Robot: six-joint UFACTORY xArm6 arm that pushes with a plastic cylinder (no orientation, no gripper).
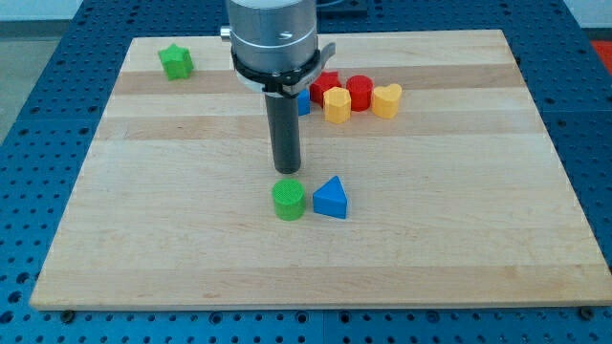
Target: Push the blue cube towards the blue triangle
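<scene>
Broadly, the pale wooden board (pixel 459 239) fills most of the view, its grain running in long planks, with a blue perforated table (pixel 588 115) showing around its edges. Wide bare wood lies along the view's bottom and at both sides; the blocks crowd the top middle.

The arm's grey cylindrical housing (pixel 273 38) hangs over the top centre, and the dark rod drops from it. My tip (pixel 287 171) holds nothing and sits low, just behind the green cylinder (pixel 289 200), close to it, though they do not touch.

The blue triangle (pixel 331 199) lies just beside that cylinder on the view's right. The blue cube (pixel 303 101) is mostly hidden behind the rod, up by the red star-like block (pixel 326 84), red cylinder (pixel 360 92), yellow hexagon (pixel 337 105) and yellow heart (pixel 386 99). A green star (pixel 176 61) sits alone at top left.
</scene>
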